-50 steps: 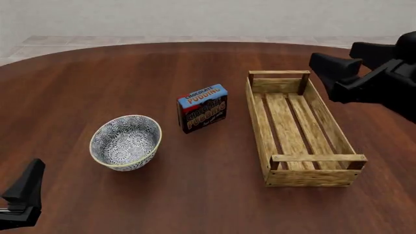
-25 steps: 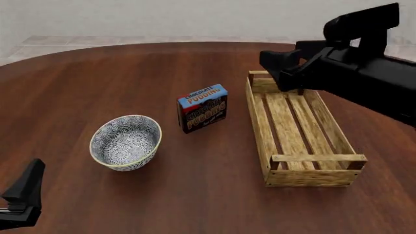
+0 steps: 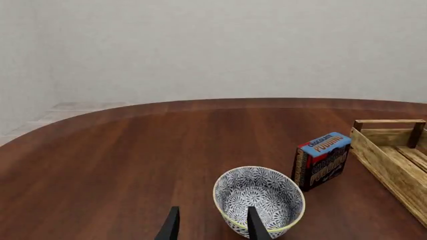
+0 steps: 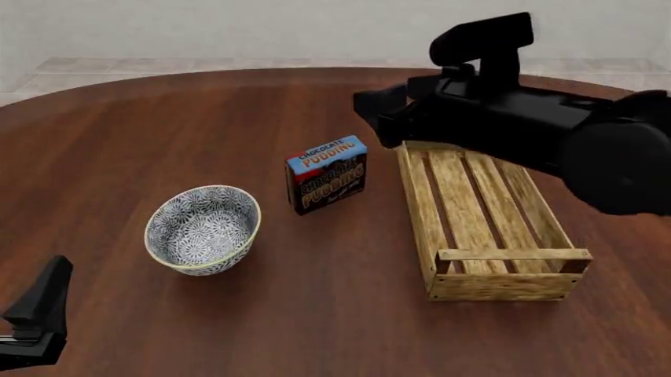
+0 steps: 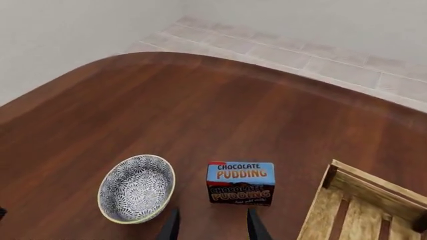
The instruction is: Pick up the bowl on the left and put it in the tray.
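Note:
The blue-and-white patterned bowl (image 4: 203,228) stands upright on the table's left half, also in the left wrist view (image 3: 259,200) and the right wrist view (image 5: 137,188). The long wooden tray (image 4: 419,206) lies to the right with nothing in it; one end shows in each wrist view (image 3: 390,165) (image 5: 363,192). My left gripper (image 4: 40,310) sits low at the near left corner, open (image 3: 212,229), short of the bowl. My right gripper (image 4: 369,106) hangs open (image 5: 211,227) high over the table by the tray's far left corner, holding nothing.
A blue chocolate pudding box (image 4: 327,174) stands upright between bowl and tray, also seen from both wrists (image 3: 323,160) (image 5: 240,182). The round brown table's far edge (image 4: 262,72) meets a pale tiled floor and a wall.
The right arm has swung leftward from the far right, across the tray's far end, toward the table's middle. The left arm, bowl, box and tray have stayed put.

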`<state>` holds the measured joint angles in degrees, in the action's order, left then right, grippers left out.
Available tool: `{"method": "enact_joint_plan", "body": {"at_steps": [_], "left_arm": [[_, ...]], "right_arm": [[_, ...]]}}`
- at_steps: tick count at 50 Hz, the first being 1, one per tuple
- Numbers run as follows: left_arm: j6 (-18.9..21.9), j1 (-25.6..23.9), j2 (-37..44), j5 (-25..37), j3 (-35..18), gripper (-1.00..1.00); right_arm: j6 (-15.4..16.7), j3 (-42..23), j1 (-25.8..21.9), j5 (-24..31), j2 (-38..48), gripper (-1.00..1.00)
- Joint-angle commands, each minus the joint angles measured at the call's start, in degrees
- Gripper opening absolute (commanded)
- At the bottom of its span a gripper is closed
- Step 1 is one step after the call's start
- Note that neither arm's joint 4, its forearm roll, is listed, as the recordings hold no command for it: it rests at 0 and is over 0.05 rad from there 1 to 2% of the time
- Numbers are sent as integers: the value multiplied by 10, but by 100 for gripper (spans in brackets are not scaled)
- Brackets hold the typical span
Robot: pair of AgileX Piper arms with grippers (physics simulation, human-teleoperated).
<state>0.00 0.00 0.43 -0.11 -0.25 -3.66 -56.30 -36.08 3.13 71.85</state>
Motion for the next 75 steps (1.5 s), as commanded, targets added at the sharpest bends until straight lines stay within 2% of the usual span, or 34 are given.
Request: {"method": "enact_joint_plan", "body": {"at_steps": [1,28,36,75], "left_arm": [[0,0,0,0,0,100],[0,0,0,0,0,100],[0,0,0,0,0,100],[0,0,0,0,0,100]], "right_arm": [[-2,-28,-19,1,41,100],[-20,-81,-65,-1,129,100],[-14,-91,-76,0,145,100],[-51,-181,-90,7,262,100]]}}
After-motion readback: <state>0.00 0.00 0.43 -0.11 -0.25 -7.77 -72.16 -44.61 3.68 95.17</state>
